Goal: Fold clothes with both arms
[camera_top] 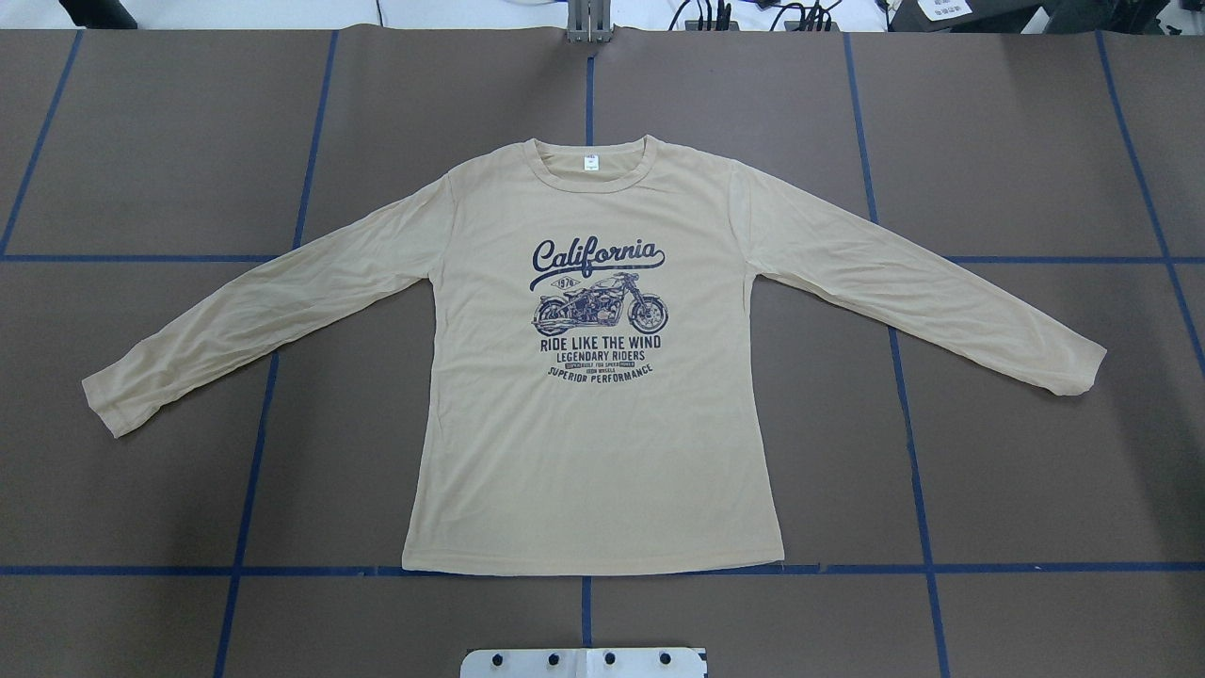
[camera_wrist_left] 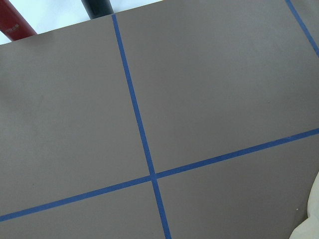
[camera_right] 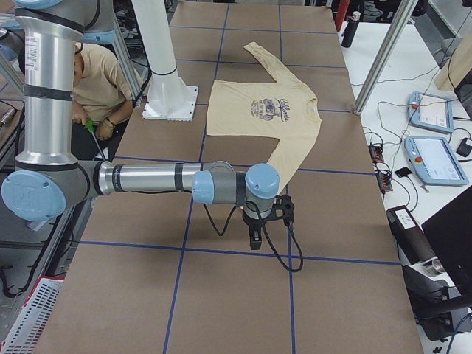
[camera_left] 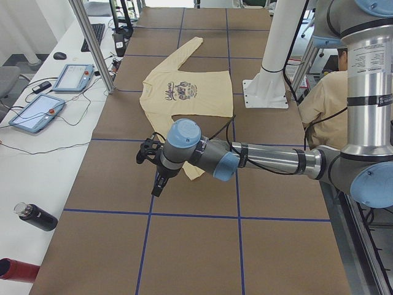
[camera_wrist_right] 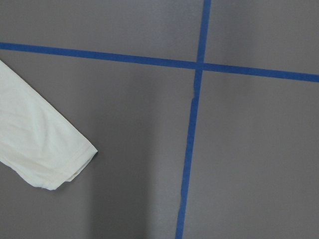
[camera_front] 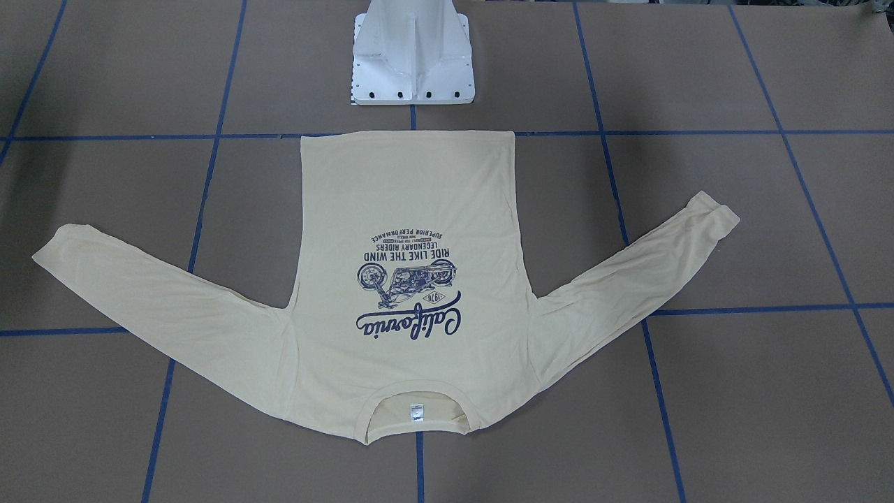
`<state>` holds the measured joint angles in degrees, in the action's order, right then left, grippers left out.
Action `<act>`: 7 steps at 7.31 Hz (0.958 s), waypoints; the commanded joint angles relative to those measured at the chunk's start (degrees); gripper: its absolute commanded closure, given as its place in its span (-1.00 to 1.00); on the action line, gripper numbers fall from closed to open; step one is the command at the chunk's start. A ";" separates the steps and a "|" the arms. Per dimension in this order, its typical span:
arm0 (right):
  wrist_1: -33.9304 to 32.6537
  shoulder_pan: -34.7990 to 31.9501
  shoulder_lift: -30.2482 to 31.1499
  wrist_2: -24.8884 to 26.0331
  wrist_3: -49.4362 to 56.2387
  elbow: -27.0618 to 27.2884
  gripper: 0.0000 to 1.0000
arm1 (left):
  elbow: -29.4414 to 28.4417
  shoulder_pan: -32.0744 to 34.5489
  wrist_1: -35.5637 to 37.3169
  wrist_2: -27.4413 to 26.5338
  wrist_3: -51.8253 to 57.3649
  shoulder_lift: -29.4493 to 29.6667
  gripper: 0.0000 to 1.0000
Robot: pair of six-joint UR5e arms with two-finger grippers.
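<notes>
The cream-yellow long-sleeved T-shirt (camera_top: 593,452) lies flat and face up on the brown table, both sleeves spread out, the navy "California" print (camera_top: 596,297) and the white neck label (camera_top: 590,162) showing; it also shows in the front-facing view (camera_front: 405,209). Neither arm shows in the overhead or front-facing views. In the exterior left view my left gripper (camera_left: 158,184) hangs over the table just past a sleeve cuff (camera_left: 193,172). In the exterior right view my right gripper (camera_right: 254,237) hangs just past the other cuff (camera_right: 284,181). I cannot tell whether either is open. The wrist views show the cuffs (camera_wrist_left: 314,224) (camera_wrist_right: 45,149).
The white pedestal base (camera_front: 412,63) stands behind the shirt's hem. Blue tape lines (camera_top: 584,570) grid the table. A black bottle (camera_left: 37,216) and a red one (camera_left: 13,270) lie off the table's left end. Control tablets (camera_right: 431,110) lie on side tables. A person (camera_right: 96,81) sits behind the robot.
</notes>
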<state>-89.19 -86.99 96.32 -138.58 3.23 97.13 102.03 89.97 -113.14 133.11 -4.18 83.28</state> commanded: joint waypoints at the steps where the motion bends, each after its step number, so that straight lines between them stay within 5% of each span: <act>1: 14.73 2.76 -0.17 -4.51 -2.33 -9.19 -1.00 | 0.19 -0.06 -1.90 -0.05 0.14 -0.83 -0.99; 4: 34.56 16.10 -1.66 3.39 -34.08 -12.58 -1.00 | 0.10 -0.06 -2.61 -0.14 0.05 -0.84 -0.99; 7: 36.36 21.40 -3.42 4.63 -43.30 -12.67 -1.00 | 0.01 -0.06 -3.49 -0.14 -0.04 -0.92 -0.99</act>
<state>-53.43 -68.09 93.72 -134.57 -36.87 84.60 102.05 89.91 -116.47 132.98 -4.20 82.37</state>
